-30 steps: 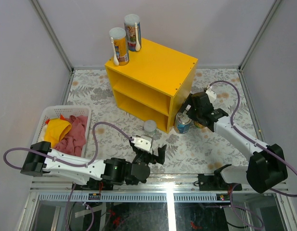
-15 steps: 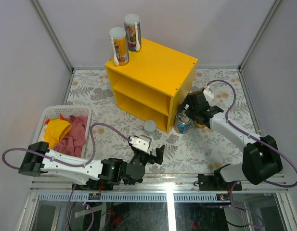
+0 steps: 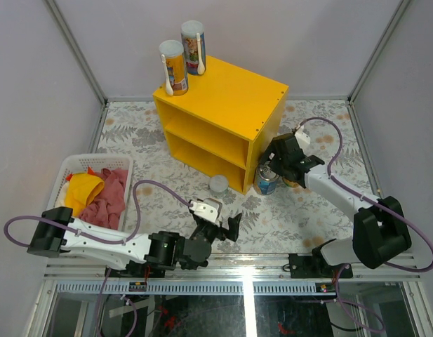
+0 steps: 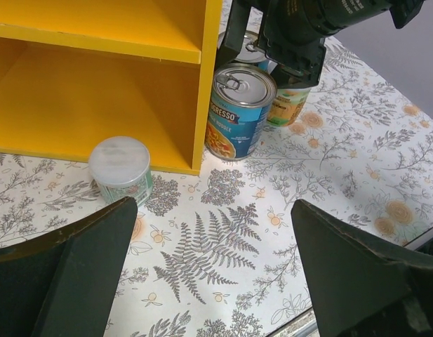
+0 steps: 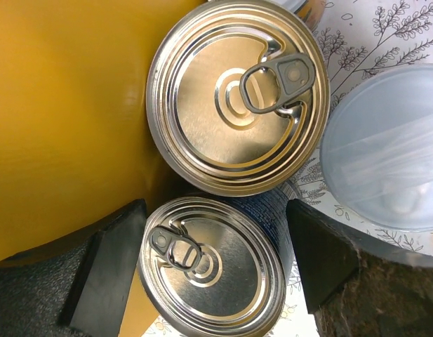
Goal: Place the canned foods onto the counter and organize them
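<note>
Two tubes (image 3: pixel 173 67) stand on the counter (image 3: pixel 230 95), far beyond both grippers; the rest sit down on the table (image 3: pixel 307 210). Right gripper (image 5: pixel 215 260) is wide, straddling a blue-labelled can (image 5: pixel 223 281) from above, with a second pull-tab can (image 5: pixel 237 95) just ahead, and no squeeze that I can see. Left gripper (image 4: pixel 212 281) is wide and empty, a short pale-lidded can (image 4: pixel 120 168) ahead-left. Counter compartments show nothing inside; the basket (image 3: pixel 97 158) off to its left holds only cloths (image 3: pixel 107 193).

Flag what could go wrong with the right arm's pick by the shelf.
1. The right gripper straddles one pull-tab can tight against the counter wall; a finger may scrape or jam there.
2. The other pull-tab can and the pale-lidded can crowd it, so lifting could topple either.
</note>
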Robot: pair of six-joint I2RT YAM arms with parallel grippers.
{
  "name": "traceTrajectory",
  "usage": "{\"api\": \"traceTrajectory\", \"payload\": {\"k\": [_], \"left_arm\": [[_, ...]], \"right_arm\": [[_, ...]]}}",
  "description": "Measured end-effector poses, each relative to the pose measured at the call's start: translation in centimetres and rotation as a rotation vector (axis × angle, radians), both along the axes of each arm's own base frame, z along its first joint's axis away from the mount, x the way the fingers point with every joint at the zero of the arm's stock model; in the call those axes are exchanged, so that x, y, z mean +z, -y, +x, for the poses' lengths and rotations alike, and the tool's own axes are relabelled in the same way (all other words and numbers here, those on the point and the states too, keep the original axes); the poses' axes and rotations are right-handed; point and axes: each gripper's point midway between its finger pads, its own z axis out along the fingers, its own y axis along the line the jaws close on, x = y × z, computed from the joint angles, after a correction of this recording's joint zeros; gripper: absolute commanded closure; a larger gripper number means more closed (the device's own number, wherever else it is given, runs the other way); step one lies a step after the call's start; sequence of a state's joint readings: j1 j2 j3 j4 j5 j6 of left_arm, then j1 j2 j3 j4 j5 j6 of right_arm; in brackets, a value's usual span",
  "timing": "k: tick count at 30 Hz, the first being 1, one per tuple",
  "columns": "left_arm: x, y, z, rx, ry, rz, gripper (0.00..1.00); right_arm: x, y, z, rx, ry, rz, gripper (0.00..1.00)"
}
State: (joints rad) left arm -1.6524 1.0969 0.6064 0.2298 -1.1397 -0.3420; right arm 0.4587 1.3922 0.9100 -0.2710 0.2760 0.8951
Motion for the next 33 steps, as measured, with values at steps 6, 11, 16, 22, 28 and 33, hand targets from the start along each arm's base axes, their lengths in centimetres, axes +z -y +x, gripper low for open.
{"api": "traceTrajectory", "payload": {"k": [6,11,16,22,28,33], "left_arm": [[-1.0,0.4,-0.2,-0.014,-0.003,0.019,0.09],[-1.5,0.6,-0.3,-0.027,-0.006,0.029,0.10],[-2.2,1.3,-0.7,-0.058,-0.016,0.040,0.09],[-3.9,2.5,-1.3,-0.107,-0.029,0.079,0.08],[-6.3,3.5,-1.7,-0.147,-0.022,0.151,0.05],[-7.9,4.4,-1.8,-0.172,0.005,0.205,0.04]], "right_arm": [[0.0,-0.4,-0.2,0.011,0.017,0.014,0.20],[0.1,-0.6,-1.3,0.028,0.027,0.023,0.26],[0.1,-1.1,-2.8,0.050,0.035,0.040,0.29],[0.3,-1.8,-5.0,0.076,0.034,0.065,0.30],[0.0,-2.6,-7.7,0.113,0.012,0.077,0.31],[0.0,-4.0,-9.7,0.163,-0.003,0.076,0.31]]}}
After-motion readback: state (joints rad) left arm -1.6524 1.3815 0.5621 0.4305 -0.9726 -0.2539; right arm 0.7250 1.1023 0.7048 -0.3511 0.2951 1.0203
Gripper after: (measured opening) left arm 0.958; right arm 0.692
